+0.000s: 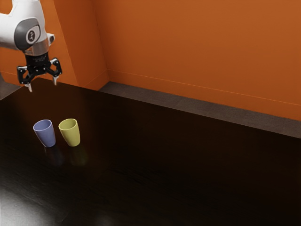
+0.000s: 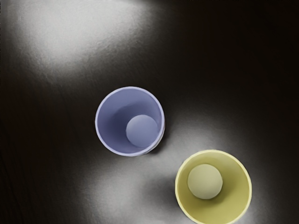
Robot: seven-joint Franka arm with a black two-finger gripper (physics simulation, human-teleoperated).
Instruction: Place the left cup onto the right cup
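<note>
Two cups stand upright side by side on the dark glossy table (image 1: 169,160). The lavender-blue cup (image 1: 44,133) is the one toward the exterior view's left, and the yellow-green cup (image 1: 69,132) stands just to its right, a small gap between them. My gripper (image 1: 41,84) hangs high above the table, up and slightly left of the blue cup, open with nothing between its fingers. Looking down from the hand, the blue cup (image 2: 130,121) and the yellow-green cup (image 2: 213,186) both show their open mouths and empty insides.
An orange wall (image 1: 197,47) runs behind the table, with a grey strip (image 1: 197,106) along its foot. The table stretches wide to the exterior view's right of the cups.
</note>
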